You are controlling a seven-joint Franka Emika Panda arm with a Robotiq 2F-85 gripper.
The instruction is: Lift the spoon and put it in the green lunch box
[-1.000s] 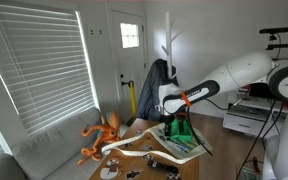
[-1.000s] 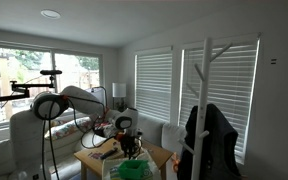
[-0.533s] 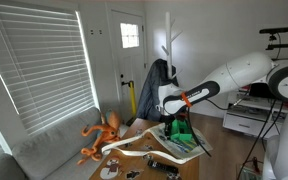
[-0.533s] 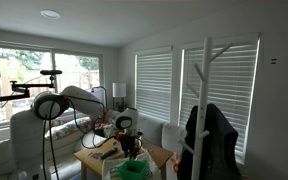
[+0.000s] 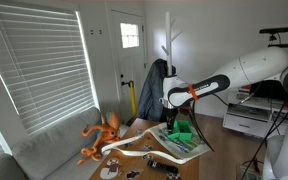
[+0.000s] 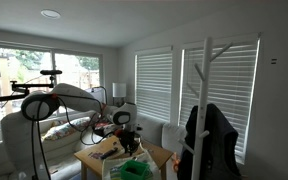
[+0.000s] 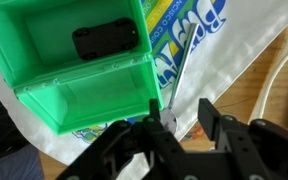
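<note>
In the wrist view the green lunch box [image 7: 79,85] lies open at the upper left, with a flat black object [image 7: 104,40] in its far compartment. My gripper [image 7: 181,108] hovers just off the box's near right corner with its jaws apart and nothing spanning the gap. A small silvery round piece, apparently the spoon's bowl [image 7: 168,119], shows close beside the left finger [image 7: 154,112]; I cannot tell whether they touch. In an exterior view my gripper [image 5: 178,102] hangs just above the green box [image 5: 182,129] on the table.
The box rests on a white printed bag [image 7: 219,45] over a wooden table [image 7: 274,85]. An orange octopus toy [image 5: 102,133] sits on the grey sofa beside the table. A white cloth strap [image 5: 134,150] and a dark tool [image 5: 164,163] lie near the front. A coat rack [image 5: 169,45] stands behind.
The arm has risen and shifted a little, carrying the gripper slightly higher above the green box. The box has shifted a little; the other things have not moved.
</note>
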